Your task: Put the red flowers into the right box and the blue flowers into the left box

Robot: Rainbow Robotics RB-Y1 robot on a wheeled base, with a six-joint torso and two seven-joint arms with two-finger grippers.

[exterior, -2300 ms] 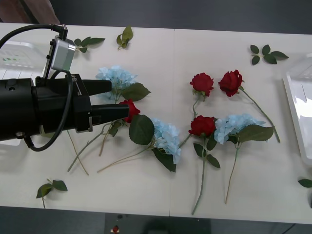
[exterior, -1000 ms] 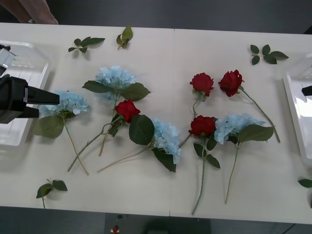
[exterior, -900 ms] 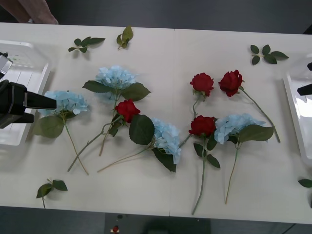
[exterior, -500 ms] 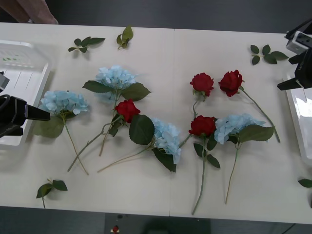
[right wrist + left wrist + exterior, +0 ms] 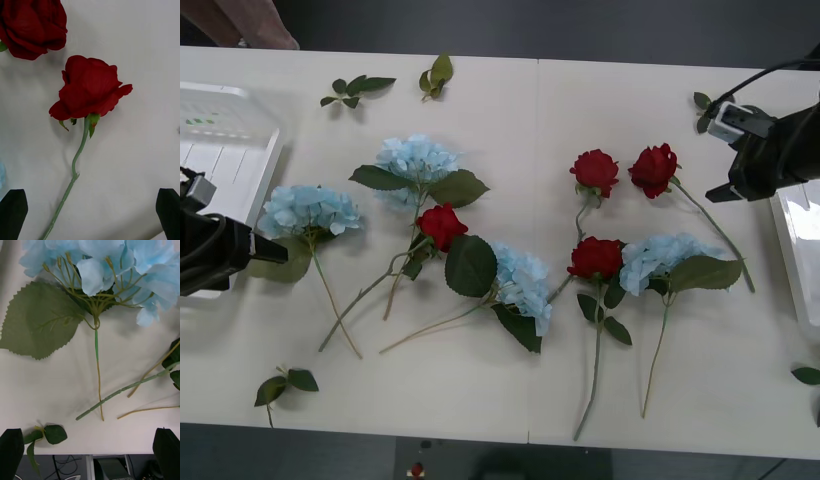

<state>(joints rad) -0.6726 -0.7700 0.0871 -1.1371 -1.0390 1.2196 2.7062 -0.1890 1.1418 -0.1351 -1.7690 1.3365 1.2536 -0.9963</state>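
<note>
2 tools spread empty: your right tool (image 5: pixel 728 160) sits just right of the rose (image 5: pixel 654 168), its stem running toward the right box (image 5: pixel 792 215)

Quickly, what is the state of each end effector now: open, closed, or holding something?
Left end effector: open, holding nothing, above a blue flower.
Right end effector: open, holding nothing, above a red flower.

Loose leaf sprigs (image 5: pixel 358 88) dot the white worktop (image 5: pixel 510 380): two far beyond the left claw (image 5: pixel 275 252), one (image 5: pixel 285 384) just near it.
</note>
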